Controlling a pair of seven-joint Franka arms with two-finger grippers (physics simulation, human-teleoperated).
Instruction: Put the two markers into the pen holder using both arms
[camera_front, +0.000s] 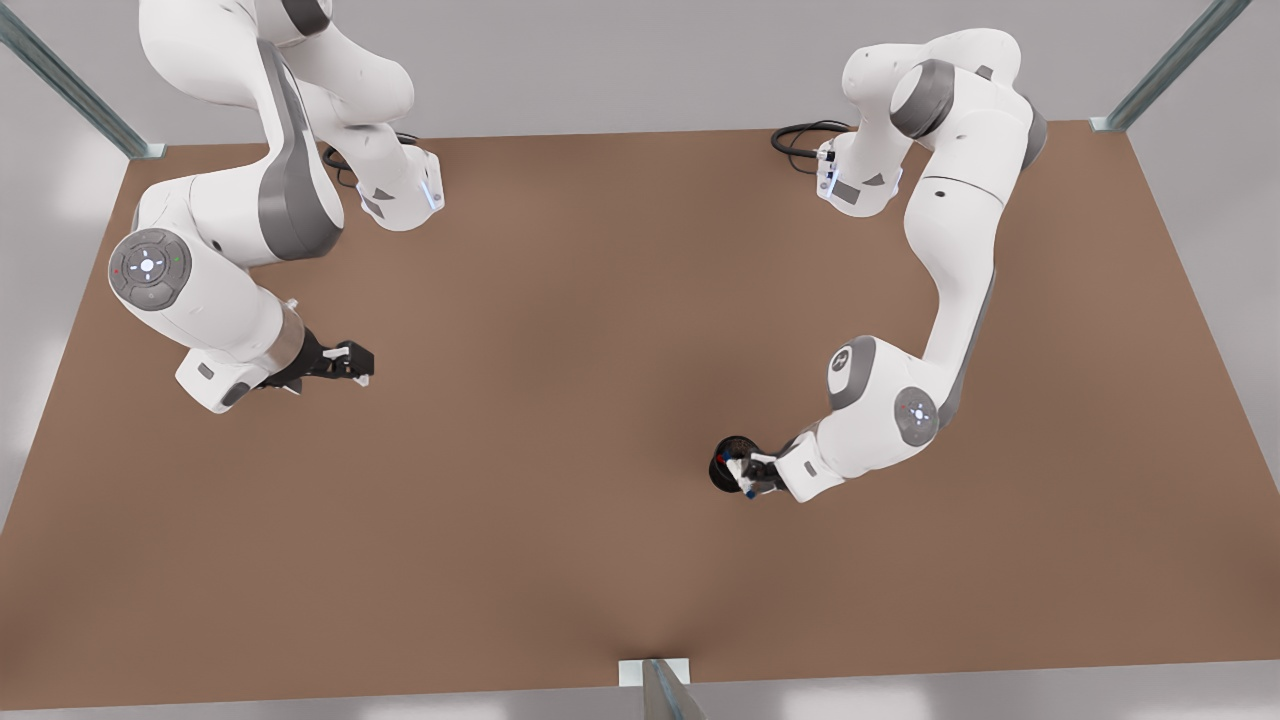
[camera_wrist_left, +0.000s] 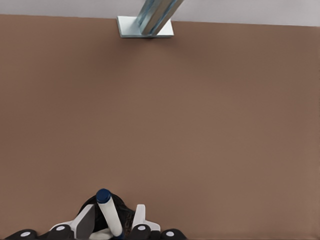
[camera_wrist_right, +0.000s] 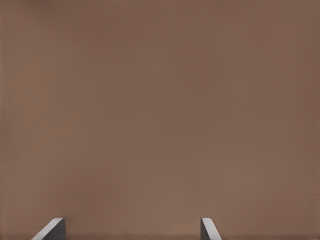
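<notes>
The black pen holder (camera_front: 728, 465) stands on the table toward the front view's right. A red marker end (camera_front: 737, 455) shows inside its mouth. The blue-capped marker (camera_wrist_left: 110, 215) stands tilted in the holder (camera_wrist_left: 95, 207), its blue tip (camera_front: 748, 490) up. My left gripper (camera_front: 752, 472) hangs right over the holder, open, with its fingers (camera_wrist_left: 140, 215) on either side of the blue marker and a gap on each side. My right gripper (camera_front: 358, 362) waits open and holds nothing, over bare table at the front view's left; its fingertips (camera_wrist_right: 52, 229) are wide apart.
The brown table (camera_front: 560, 400) is bordered by metal frame posts, one at the near edge (camera_front: 655, 685) and others at the far corners (camera_front: 1120, 115). Black cables (camera_front: 800, 135) lie by the far arm base.
</notes>
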